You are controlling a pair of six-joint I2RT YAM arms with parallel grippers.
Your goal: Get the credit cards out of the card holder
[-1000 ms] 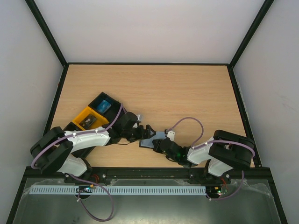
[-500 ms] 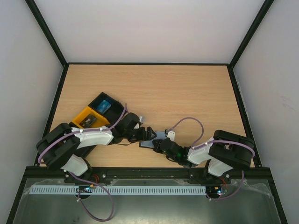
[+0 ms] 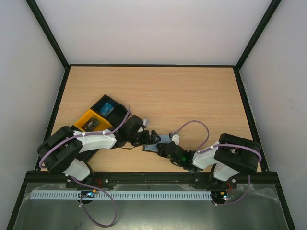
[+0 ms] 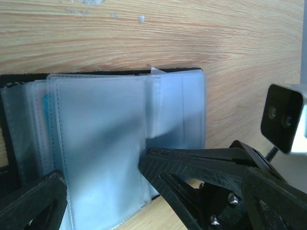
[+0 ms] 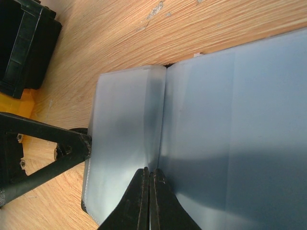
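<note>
Bright, even — (wrist views soft).

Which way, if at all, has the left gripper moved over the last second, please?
Yes, slightly. The left gripper has edged to the right in the top view, away from the orange tray and closer over the card holder.

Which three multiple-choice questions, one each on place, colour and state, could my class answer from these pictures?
1. The card holder lies: A against the back wall; B between left gripper and right gripper; C inside a drawer.
2. The tray has a nearer compartment coloured: A orange; B green; C white.
3. The right gripper is: A wide open; B lifting a card; C shut.
Answers: 1 B, both wrist views show it flanked; 2 A, plain in the top view; 3 C, its fingers meet.
</note>
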